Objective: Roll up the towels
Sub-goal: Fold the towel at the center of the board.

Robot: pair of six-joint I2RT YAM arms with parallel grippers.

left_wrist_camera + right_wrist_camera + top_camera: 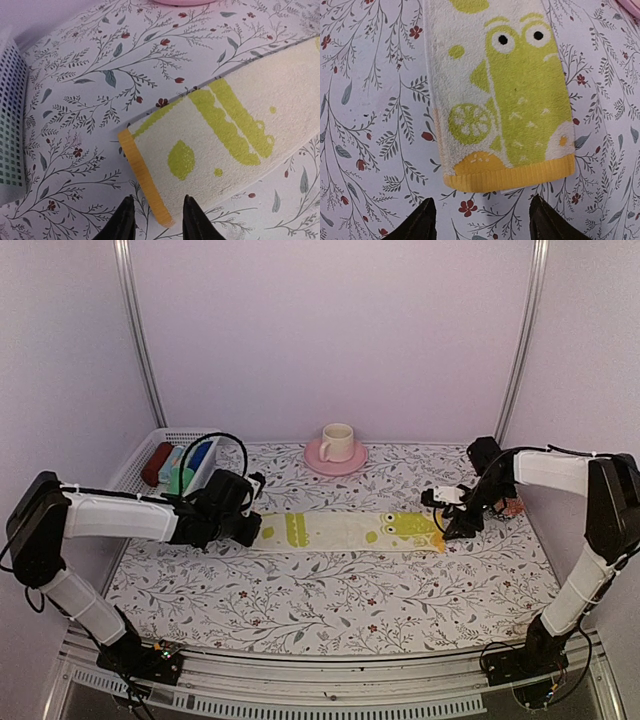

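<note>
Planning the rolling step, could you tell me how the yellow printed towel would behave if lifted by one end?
The yellow towel lies flat as a thin strip, so it would probably sag limply. Its terry surface looks soft; pushed, it would likely bunch, not slide.

top: high, rear, wide — whole scene | wrists: close, downward | shared: towel (pixel 345 531) ends

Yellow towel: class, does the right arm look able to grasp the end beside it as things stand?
Probably yes. The right gripper hangs open just off the orange hem of the towel, only bare tablecloth between them.
</note>
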